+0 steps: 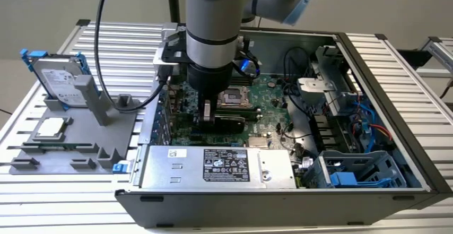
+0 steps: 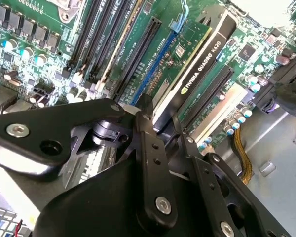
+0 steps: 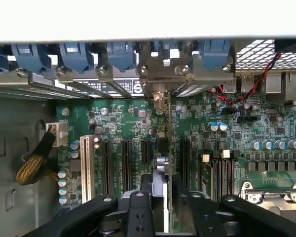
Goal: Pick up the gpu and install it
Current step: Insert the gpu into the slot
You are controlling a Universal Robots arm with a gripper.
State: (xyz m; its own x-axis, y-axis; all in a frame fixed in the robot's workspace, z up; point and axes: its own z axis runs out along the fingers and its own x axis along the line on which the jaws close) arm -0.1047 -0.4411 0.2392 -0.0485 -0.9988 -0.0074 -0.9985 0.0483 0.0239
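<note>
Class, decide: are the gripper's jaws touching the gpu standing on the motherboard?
Touching. In the second wrist view the gripper has its jaws closed against both faces of the upright gpu, with no gap visible.

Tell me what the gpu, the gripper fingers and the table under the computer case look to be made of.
The gpu: black shroud, likely matte plastic, over a green circuit board edge, with a silvery metal bracket.
The gripper fingers: black, probably painted or anodised metal, given the bolted flat links.
The table: pale ribbed slats, apparently aluminium, with a dull sheen.
</note>
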